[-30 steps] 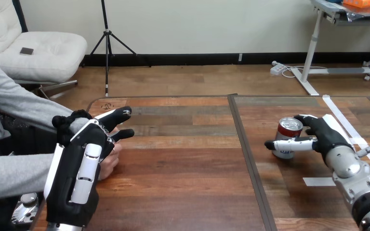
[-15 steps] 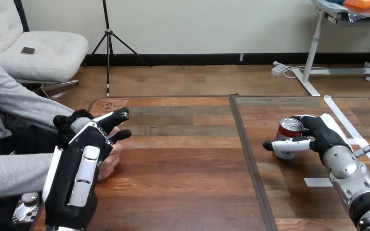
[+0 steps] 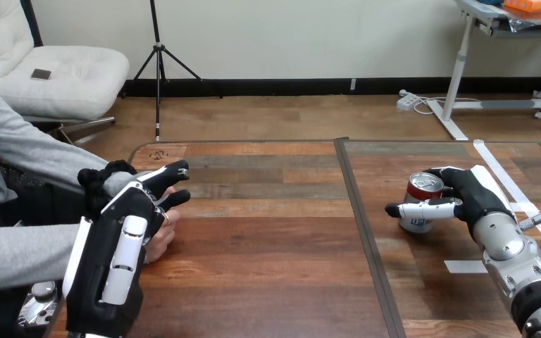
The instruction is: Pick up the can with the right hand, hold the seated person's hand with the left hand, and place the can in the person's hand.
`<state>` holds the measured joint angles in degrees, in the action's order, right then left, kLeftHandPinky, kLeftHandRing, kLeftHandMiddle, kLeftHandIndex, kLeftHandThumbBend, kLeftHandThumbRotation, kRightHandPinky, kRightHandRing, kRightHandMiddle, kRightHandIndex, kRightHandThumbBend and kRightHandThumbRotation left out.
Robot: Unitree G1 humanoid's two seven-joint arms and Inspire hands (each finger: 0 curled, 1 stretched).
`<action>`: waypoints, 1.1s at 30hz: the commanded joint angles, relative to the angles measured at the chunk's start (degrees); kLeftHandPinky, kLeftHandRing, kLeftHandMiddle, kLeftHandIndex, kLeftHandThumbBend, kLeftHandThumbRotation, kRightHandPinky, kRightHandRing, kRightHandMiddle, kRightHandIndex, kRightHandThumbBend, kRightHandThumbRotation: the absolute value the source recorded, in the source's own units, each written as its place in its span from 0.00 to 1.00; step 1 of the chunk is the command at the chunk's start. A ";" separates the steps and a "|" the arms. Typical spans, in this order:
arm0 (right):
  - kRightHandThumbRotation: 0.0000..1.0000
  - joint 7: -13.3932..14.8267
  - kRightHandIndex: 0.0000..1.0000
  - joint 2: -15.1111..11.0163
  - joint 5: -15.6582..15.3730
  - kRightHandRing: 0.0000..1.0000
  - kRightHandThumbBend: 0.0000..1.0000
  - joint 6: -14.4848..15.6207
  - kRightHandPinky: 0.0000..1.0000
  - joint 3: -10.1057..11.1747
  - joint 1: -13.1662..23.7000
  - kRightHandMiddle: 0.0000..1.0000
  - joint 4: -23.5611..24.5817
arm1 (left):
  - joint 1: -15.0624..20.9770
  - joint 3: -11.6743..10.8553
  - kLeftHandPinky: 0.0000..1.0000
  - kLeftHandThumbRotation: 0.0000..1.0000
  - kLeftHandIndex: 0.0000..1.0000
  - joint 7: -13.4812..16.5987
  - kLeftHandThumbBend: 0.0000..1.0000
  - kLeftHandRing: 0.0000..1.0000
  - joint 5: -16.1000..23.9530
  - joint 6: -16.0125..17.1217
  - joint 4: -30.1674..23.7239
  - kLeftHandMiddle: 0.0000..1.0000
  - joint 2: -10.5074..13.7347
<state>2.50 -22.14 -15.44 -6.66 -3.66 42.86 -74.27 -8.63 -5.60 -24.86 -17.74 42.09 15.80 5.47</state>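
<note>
We have the can (image 3: 421, 191) standing upright on the right half of the desk (image 3: 275, 246), its open top facing up and its long axis vertical. Our right hand (image 3: 475, 197) comes at it from the can's right side. One digit runs straight along the near side of the can, its tip reaching past the can to the left, while the others wrap the far side near the rim. The can is between them, and it still rests on the desk. Whether they clasp it yet, and how firmly, we cannot tell.

At the desk's left edge our left hand (image 3: 116, 246) shows its white-shelled back to us. Its fingers (image 3: 172, 171) stretch forward, fairly straight and spread apart. The person's hand (image 3: 160, 236) sits just beside its palm and touches it. We see no finger curled round the person's hand, so we judge the hold there as not yet made.

The coming move turns on one relation: the can is well apart from the person's hand, almost directly to its right across the bare middle of the desk. Our right hand is the one at the can, so we judge the next step to be a clasp, if it is not yet made, then a lift and a carry leftward, keeping the can upright.
</note>
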 commanded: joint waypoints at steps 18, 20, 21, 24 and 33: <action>0.03 1.94 0.74 0.84 0.66 0.72 0.95 -2.51 0.63 0.43 3.79 0.73 0.56 | 2.08 -0.57 0.81 0.86 0.66 -1.06 0.42 0.90 -1.43 -0.41 -2.08 0.84 0.24; 0.02 2.03 0.73 0.81 0.55 0.71 0.94 -2.47 0.62 0.31 3.79 0.73 0.52 | 2.11 -0.60 0.81 0.86 0.65 -0.95 0.42 0.90 -1.42 -0.27 -2.06 0.84 0.10; 0.01 2.14 0.73 0.79 0.43 0.70 0.93 -2.39 0.61 0.19 3.82 0.72 0.51 | 2.13 -0.63 0.82 0.86 0.65 -0.90 0.42 0.90 -1.41 -0.21 -2.00 0.84 0.06; 0.01 2.31 0.71 0.73 0.27 0.67 0.90 -2.24 0.59 -0.01 3.88 0.70 0.50 | 2.14 -0.65 0.82 0.86 0.65 -0.81 0.41 0.90 -1.45 -0.18 -1.91 0.84 -0.04; 0.00 2.88 0.68 0.33 -0.33 0.61 0.82 -2.92 0.53 -0.55 3.71 0.65 0.54 | 1.98 -0.52 0.84 0.85 0.63 -0.84 0.40 0.90 -1.42 -0.26 -2.24 0.83 0.05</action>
<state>4.16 -21.86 -15.11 -7.46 -3.72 42.85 -74.28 -8.63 -5.62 -25.66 -18.18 41.58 15.80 5.50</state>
